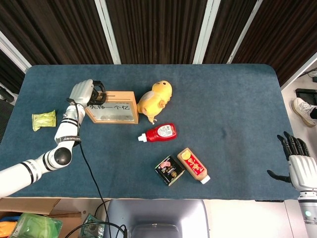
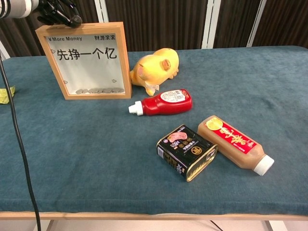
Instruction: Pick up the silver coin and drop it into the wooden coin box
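The wooden coin box [image 1: 112, 108] stands upright at the table's left, its glass front printed with black characters; in the chest view the box [image 2: 89, 60] shows several silver coins [image 2: 96, 90] lying along its bottom. My left hand [image 1: 84, 92] hovers at the box's top left corner, its dark fingers [image 2: 61, 12] curled together just over the top edge. A coin shows at their tips, and none lies loose on the cloth. My right hand [image 1: 298, 164] rests off the table's right front corner, fingers spread, holding nothing.
A yellow chick toy [image 1: 155, 100] stands right beside the box. A red ketchup bottle [image 1: 159, 133], a black tin [image 1: 170, 170] and a brown drink bottle [image 1: 193, 165] lie toward the front. A green packet [image 1: 43, 120] lies at the left edge.
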Robot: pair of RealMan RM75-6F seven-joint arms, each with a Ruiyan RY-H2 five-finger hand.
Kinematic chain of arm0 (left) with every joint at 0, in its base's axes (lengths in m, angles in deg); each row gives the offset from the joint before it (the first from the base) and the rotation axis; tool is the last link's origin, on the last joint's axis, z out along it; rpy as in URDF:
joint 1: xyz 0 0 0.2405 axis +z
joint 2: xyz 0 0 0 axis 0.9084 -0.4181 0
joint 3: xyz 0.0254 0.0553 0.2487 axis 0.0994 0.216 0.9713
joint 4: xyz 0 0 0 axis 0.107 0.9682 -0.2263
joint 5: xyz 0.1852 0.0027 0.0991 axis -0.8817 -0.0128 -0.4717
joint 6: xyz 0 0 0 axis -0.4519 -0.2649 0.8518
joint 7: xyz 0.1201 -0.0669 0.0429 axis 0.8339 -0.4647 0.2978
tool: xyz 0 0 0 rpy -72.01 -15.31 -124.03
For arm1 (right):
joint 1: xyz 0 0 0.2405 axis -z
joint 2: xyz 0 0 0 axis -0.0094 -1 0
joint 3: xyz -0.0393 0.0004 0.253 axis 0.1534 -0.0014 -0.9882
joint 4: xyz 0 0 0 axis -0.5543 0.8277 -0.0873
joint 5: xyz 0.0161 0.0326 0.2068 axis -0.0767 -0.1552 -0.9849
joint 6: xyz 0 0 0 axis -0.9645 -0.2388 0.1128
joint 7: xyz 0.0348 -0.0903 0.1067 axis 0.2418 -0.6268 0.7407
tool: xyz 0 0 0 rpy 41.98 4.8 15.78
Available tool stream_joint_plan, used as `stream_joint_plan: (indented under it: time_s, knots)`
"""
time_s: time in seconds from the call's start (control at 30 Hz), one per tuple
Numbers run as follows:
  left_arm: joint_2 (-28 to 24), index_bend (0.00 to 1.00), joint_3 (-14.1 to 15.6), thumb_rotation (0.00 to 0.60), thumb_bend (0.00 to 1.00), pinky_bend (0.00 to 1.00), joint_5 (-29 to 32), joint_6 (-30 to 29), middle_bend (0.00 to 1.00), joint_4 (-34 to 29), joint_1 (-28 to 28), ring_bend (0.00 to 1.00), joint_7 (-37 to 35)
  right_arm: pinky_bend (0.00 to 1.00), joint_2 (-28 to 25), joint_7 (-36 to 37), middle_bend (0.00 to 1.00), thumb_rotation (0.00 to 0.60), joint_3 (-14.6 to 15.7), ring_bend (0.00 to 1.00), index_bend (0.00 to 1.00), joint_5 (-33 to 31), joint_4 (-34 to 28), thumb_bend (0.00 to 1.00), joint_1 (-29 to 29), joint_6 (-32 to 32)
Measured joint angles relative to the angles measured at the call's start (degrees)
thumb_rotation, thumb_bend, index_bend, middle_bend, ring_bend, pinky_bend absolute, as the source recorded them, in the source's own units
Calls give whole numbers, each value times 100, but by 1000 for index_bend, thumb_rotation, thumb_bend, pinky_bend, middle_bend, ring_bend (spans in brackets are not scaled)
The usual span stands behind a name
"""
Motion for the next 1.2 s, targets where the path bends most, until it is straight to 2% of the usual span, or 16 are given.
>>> stream_joint_plan:
  time_s: [0.3, 0.67, 0.93, 1.03, 1.1, 1.17, 1.2]
  knots:
    - [-26, 567, 23, 600, 528, 1000, -60, -12, 1000, -25, 0, 1000, -51, 0, -5, 1, 0, 600, -4, 0, 0, -6, 0, 170, 5, 4]
    - [-28, 506, 35, 600, 453, 1000, -142, -9, 1000, -12, 20, 1000, -145, 0, -10, -18, 0, 600, -3, 0, 0, -15, -15, 170, 2, -7]
    - [-63, 478, -6, 600, 455, 1000, -284, -71, 1000, -99, 54, 1000, -248, 0, -9, -17, 0, 600, -7, 0, 0, -18, -14, 169, 5, 0]
    - [-124, 431, -52, 600, 437, 1000, -480, -233, 1000, -272, 125, 1000, -338, 0, -8, -11, 0, 600, -10, 0, 0, -15, -8, 170, 6, 6]
    - [-179, 361, -88, 600, 419, 1000, -679, -383, 984, -439, 208, 998, -436, 0, -8, -11, 0, 600, -9, 0, 0, -11, -5, 170, 5, 4]
    - [-252, 273, -115, 600, 412, 1000, -966, -590, 905, -654, 330, 951, -559, 0, -8, -14, 0, 600, -3, 0, 0, 2, -8, 170, 5, 4]
    - [-317, 224, -119, 600, 410, 1000, -1208, -756, 831, -827, 436, 892, -644, 0, -9, -16, 0, 600, 2, 0, 0, 14, -10, 170, 5, 6]
